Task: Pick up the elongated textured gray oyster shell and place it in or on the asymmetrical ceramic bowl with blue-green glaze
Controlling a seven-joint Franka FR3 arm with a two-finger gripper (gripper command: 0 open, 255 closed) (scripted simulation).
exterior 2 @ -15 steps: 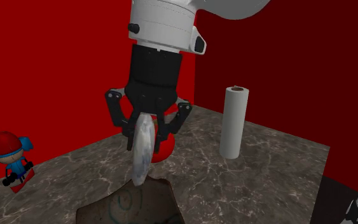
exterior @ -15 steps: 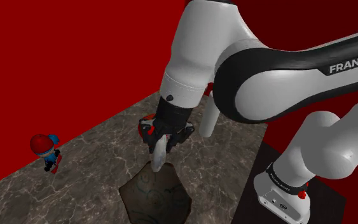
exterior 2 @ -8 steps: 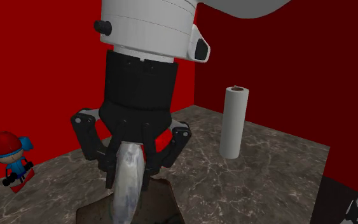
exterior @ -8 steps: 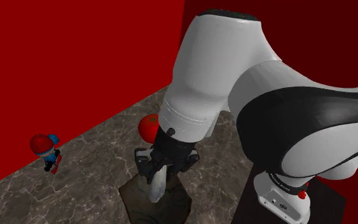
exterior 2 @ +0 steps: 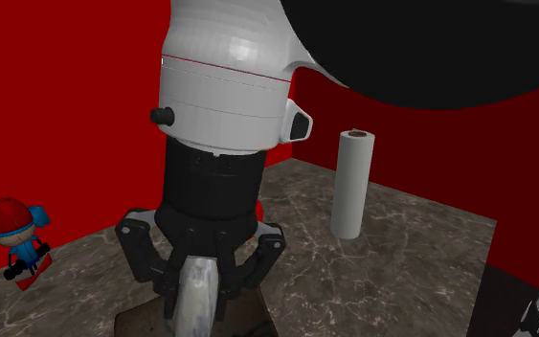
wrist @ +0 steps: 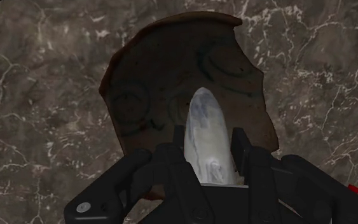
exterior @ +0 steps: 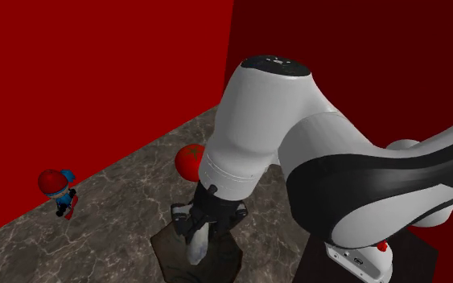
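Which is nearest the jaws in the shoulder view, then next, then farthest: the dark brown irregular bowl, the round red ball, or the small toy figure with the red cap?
1. Dark brown irregular bowl: directly beneath them.
2. Round red ball: behind, toward the red wall.
3. Small toy figure with the red cap: farthest, at the view's left.

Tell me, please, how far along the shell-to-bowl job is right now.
Done: the pale grey shell is off the marbled counter, clasped in the tool. In hand: it hangs tip-down over the dark brown bowl with blue-green swirls. Left: let go so it rests in the bowl, then withdraw.
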